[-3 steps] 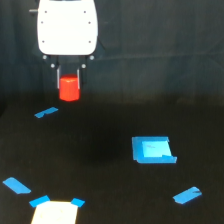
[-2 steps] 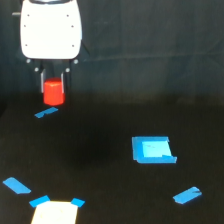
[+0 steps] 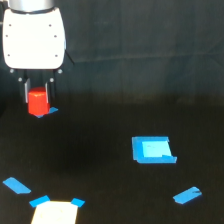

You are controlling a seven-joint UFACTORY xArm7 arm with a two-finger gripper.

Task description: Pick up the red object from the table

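The pincer (image 3: pixel 37 95) is being seen at the exterior view's upper left, its dark fingers (image 3: pixel 26 91) closed on the red object (image 3: pixel 38 103), which is being held between them under the white body (image 3: pixel 34 36). A blue tape piece (image 3: pixel 52 109) is showing just behind the red object's lower edge. The black table (image 3: pixel 100 165) is carrying a blue-edged light square (image 3: pixel 153 150), further tape strips (image 3: pixel 187 195), and a pale patch (image 3: pixel 55 213) at the bottom edge.
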